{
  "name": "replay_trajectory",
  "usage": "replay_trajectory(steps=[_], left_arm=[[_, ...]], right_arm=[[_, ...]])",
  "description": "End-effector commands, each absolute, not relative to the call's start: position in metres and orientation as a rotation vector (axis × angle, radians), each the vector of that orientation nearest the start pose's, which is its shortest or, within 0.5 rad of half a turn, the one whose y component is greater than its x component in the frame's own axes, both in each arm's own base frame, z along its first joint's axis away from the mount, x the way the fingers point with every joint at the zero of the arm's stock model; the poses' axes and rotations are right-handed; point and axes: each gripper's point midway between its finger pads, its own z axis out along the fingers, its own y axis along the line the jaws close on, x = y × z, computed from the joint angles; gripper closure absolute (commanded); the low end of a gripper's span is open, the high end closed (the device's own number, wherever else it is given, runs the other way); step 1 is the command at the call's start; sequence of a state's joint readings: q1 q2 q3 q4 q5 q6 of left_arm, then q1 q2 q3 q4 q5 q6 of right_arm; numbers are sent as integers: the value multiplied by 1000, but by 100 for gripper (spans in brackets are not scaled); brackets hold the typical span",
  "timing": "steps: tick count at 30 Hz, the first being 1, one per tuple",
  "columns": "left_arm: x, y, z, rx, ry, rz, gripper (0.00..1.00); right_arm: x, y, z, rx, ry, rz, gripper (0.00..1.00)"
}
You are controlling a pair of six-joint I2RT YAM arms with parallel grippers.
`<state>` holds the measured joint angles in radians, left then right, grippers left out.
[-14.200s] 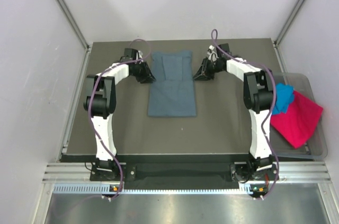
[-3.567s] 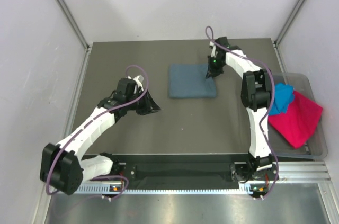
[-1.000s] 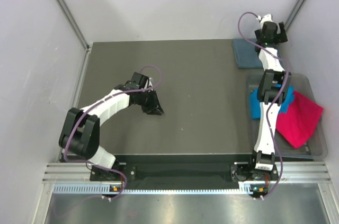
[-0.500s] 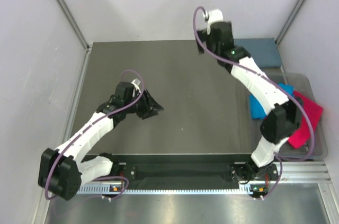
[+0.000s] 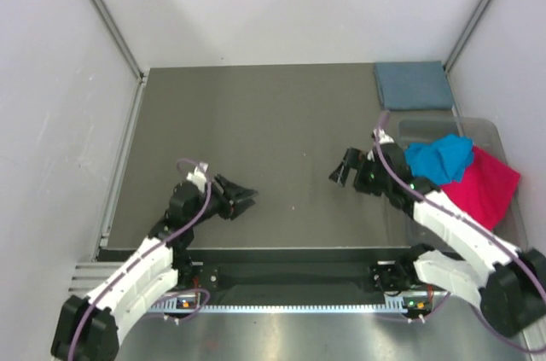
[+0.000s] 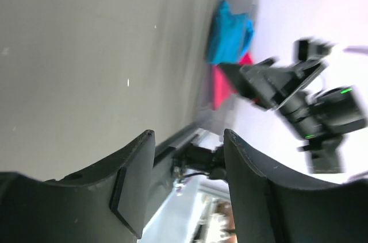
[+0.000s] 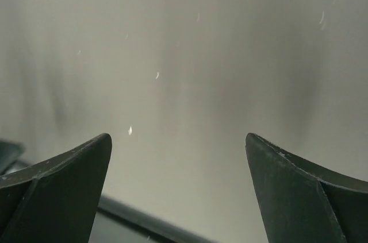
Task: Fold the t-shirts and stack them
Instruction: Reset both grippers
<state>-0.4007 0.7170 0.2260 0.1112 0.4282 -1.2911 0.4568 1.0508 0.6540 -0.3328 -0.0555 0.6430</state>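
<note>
Showing one tee finished and two untouched. Finds the slate-blue t-shirt (image 5: 413, 85) folded into a flat rectangle in the upper right of the overhead view, tucked against the far corner of the surface (image 5: 256, 113). Most likely parked there as the base of the stack, away from the working area at mid-frame.

Finds the turquoise t-shirt (image 5: 439, 159) crumpled at the right edge, heaped in the clear tub (image 5: 424, 128), touching the magenta t-shirt (image 5: 488, 189) draped just below and to the right over the tub's side. Both unfolded, apparently lying there as the supply pile.

Places the right gripper (image 5: 339, 175) right of centre, just left of the turquoise heap, spread wide and grasping nothing. Sees only bare surface between the jaws in the right wrist view (image 7: 177, 137). Probably readied for a grab at the turquoise cloth, yet pointing away from it toward mid-frame.

Places the left gripper (image 5: 246, 199) at lower left of centre, likewise parted and carrying nothing. Catches the two bright tees in the upper middle of the left wrist view, above the gap between its jaws (image 6: 188, 135).

Calls next, by this reading, for a turn of the right arm back toward the tub.
</note>
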Motion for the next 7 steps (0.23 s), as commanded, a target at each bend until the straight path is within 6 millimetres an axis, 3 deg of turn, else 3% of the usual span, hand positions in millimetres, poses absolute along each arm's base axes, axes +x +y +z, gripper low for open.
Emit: replay_trajectory(steps=[1, 2, 3, 4, 5, 6, 7], left_arm=[[195, -203, 174, -706, 1851, -1735, 44], [192, -201, 177, -755, 1808, -1794, 44], [186, -197, 164, -784, 1792, -1812, 44], [183, -193, 176, -796, 1713, -1869, 44], [180, -190, 183, -783, 1653, -1911, 44], [176, -186, 178, -793, 1609, -1945, 44], [172, -182, 195, -769, 1529, -1996, 45]], right_arm=[[240, 182, 145, 299, 2207, 901, 0], [235, 182, 143, 313, 2191, 936, 0], [224, 181, 126, 376, 2211, 970, 0], [218, 182, 133, 374, 2166, 1026, 0], [209, 182, 119, 424, 2181, 1071, 0], [203, 185, 121, 417, 2153, 1123, 0], [196, 188, 144, 364, 2038, 1220, 0]])
